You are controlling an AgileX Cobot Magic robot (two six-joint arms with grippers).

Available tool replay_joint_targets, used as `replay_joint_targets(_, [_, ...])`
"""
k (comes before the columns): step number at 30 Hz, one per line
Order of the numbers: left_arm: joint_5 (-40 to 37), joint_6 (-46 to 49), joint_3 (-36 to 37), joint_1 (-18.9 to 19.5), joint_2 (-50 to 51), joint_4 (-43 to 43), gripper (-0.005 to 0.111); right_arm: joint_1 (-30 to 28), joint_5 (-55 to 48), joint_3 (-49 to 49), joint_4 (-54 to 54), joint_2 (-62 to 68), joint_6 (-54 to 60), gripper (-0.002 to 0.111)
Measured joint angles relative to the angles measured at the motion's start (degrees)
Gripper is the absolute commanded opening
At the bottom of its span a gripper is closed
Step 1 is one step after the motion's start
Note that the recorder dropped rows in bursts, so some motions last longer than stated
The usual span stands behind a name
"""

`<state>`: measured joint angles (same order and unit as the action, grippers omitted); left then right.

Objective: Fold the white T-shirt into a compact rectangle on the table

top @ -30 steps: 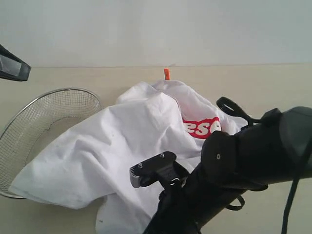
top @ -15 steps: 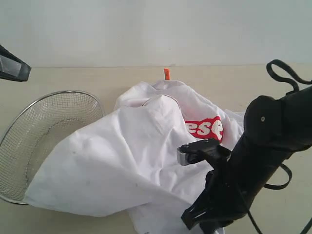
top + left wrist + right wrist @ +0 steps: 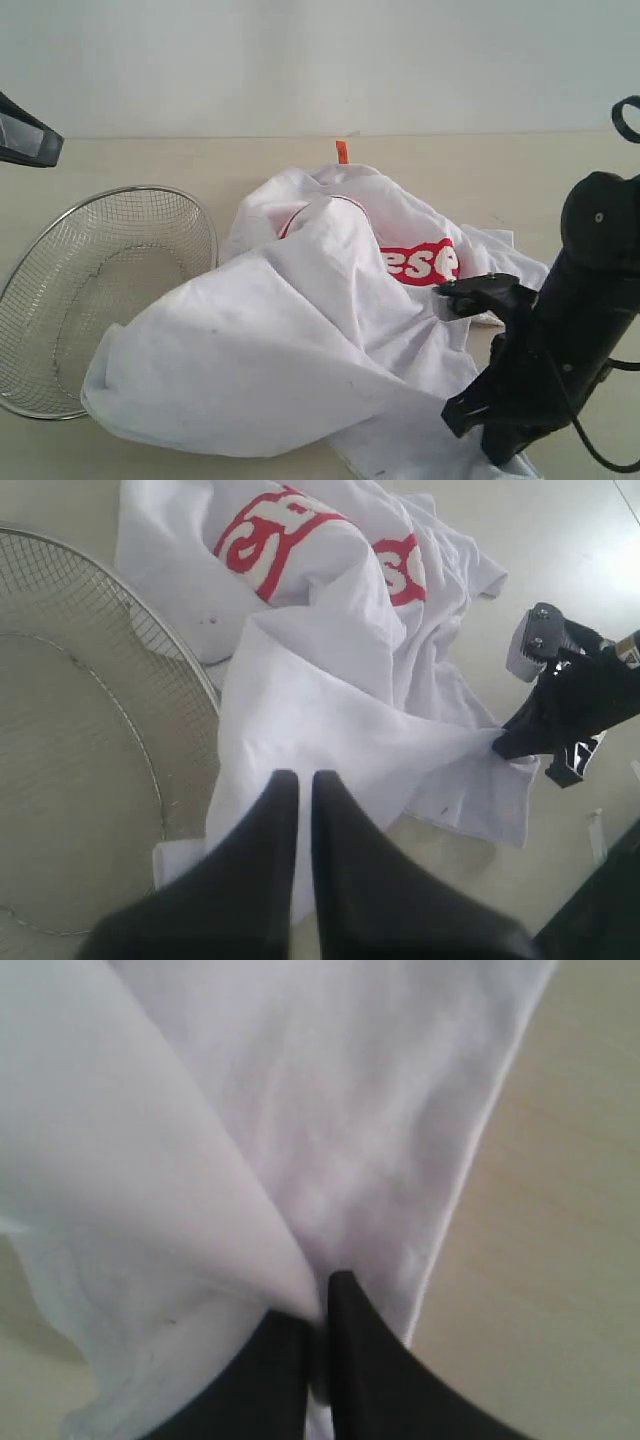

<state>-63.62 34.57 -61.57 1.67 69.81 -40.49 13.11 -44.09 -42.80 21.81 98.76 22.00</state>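
Observation:
The white T-shirt (image 3: 280,340) lies crumpled on the table (image 3: 500,170), with part of its red lettered band (image 3: 420,262) showing and the orange collar tag (image 3: 342,152) at the far side. My right gripper (image 3: 318,1305) is shut on a fold of the shirt (image 3: 330,1110) near its front right corner, low at the table (image 3: 495,455). In the left wrist view my left gripper (image 3: 298,780) hangs shut above the shirt (image 3: 330,700), apart from it and with nothing in it.
A round wire-mesh basket (image 3: 130,190) sits at the left, with the shirt's left edge over its rim (image 3: 100,610). The black right arm (image 3: 570,330) stands over the front right. A dark part of the left arm (image 3: 25,135) shows at the left edge.
The right arm has swung to the right with the pinched fabric in its gripper. The shirt's left side has slid to the right but still lies over the basket's rim. The left arm has not moved.

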Motion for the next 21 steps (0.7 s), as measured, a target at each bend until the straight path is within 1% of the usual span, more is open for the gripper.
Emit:
replay_joint_targets(4, [0.0, 0.0, 0.0, 0.0, 0.0, 0.0, 0.005, -2.4, -0.5, 0.0, -2.2, 0.0, -1.4, 0.0])
replay_joint_targets(10, [-0.2, 0.0, 0.0, 0.0, 0.0, 0.0, 0.005, -5.5, -2.0, 0.0, -8.4, 0.0, -6.9, 0.0])
replay_joint_targets(15, [-0.2, 0.0, 0.0, 0.0, 0.0, 0.0, 0.005, -7.8, -2.3, -0.2, -9.6, -0.4, -7.8, 0.0])
replay_joint_targets(19, [-0.3, 0.0, 0.0, 0.0, 0.0, 0.0, 0.005, -9.7, -2.2, -1.0, -9.7, -3.2, -8.0, 0.0])
replay_joint_targets(20, [-0.4, 0.0, 0.0, 0.0, 0.0, 0.0, 0.005, -10.4, -1.8, -1.1, -9.5, -5.2, -8.0, 0.001])
replay_joint_targets(21, [-0.4, 0.0, 0.0, 0.0, 0.0, 0.0, 0.005, -10.8, -1.6, -1.1, -9.1, -6.2, -8.0, 0.01])
